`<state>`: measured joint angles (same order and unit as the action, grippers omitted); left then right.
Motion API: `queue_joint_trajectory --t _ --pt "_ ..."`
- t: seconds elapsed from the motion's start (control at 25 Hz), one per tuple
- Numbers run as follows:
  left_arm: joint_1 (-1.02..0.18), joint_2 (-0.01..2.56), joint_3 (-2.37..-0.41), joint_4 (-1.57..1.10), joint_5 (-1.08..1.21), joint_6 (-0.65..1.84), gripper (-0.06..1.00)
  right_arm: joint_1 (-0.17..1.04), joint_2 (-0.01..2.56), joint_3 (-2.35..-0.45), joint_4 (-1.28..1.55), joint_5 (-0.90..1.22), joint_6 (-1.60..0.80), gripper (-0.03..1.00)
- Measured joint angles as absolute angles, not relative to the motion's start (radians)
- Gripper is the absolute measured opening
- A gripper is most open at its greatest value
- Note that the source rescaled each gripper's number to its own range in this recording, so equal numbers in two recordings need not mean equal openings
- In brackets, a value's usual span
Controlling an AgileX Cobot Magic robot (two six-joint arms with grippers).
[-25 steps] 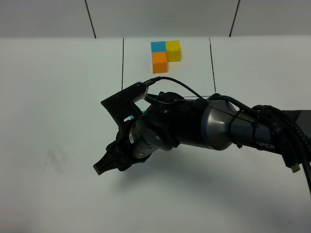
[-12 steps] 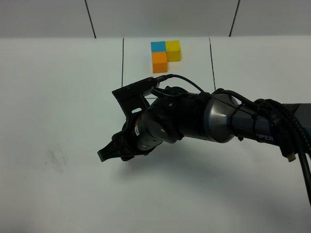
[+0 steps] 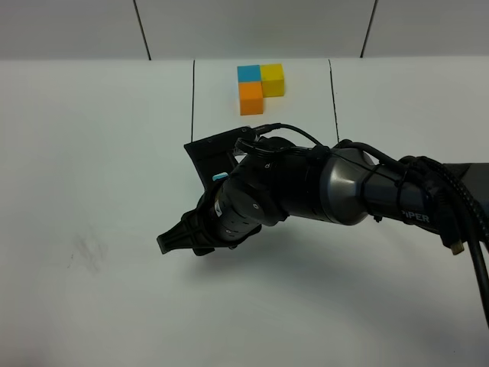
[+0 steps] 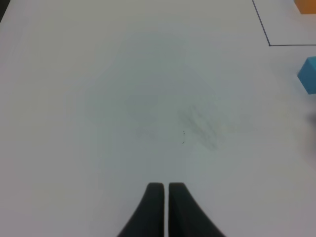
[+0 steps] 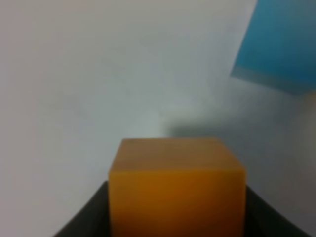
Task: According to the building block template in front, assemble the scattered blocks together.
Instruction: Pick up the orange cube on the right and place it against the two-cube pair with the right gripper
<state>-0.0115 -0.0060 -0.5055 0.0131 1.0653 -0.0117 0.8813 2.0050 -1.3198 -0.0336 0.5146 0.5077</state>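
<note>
R gripper (image 5: 177,217): jaws closed on an orange cube (image 5: 177,190), one finger each side of it in my R wrist cam. Cube fills the lower middle of that view, flat top face showing, sits square between the fingers. Can't tell from here if it's touching the table (image 3: 92,153) or lifted off it.

Overhead cam: R arm (image 3: 336,191) reaches in from the right, across the middle, wrist pitched down over the centre of the white table. Gripper tip (image 3: 174,241) points toward the left side. The arm body hides the orange cube in this view.

Blue cube (image 5: 279,47): just past the held orange one in the R wrist cam, apart from it, tilted in frame. Overhead I only get a sliver of blue (image 3: 220,177) peeking out at the wrist. L wrist cam catches the same blue cube (image 4: 308,75) at the edge of frame, on the table.

Loose yellow cube: can't see it in any view.

Template (image 3: 260,86): far side of the table, between two thin black lines; blue and yellow side by side, orange in front of blue, all touching, L shape.

L gripper (image 4: 166,190): fingers pressed together, nothing between them, over bare table with a faint smudge (image 4: 197,123) ahead.
</note>
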Motion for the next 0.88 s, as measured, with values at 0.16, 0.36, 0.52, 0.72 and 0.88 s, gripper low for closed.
queue_joint_trajectory --t 0.16,0.36,0.52,0.72,0.88 --pt "-0.012 -0.006 -0.505 0.013 1.065 -0.012 0.0 0.881 2.012 -1.32 -0.111 0.566 0.663 0.53" --pt "-0.012 -0.006 -0.505 0.013 1.065 -0.012 0.0 0.881 2.016 -1.321 -0.263 0.602 0.832 0.53" --pt "-0.012 -0.006 -0.505 0.013 1.065 -0.012 0.0 0.882 2.016 -1.321 -0.272 0.597 0.85 0.53" --pt "-0.012 -0.006 -0.505 0.013 1.065 -0.012 0.0 0.882 2.016 -1.322 -0.245 0.598 0.858 0.53" --pt "-0.012 -0.006 -0.505 0.013 1.065 -0.012 0.0 0.882 2.016 -1.322 -0.238 0.607 0.869 0.53"
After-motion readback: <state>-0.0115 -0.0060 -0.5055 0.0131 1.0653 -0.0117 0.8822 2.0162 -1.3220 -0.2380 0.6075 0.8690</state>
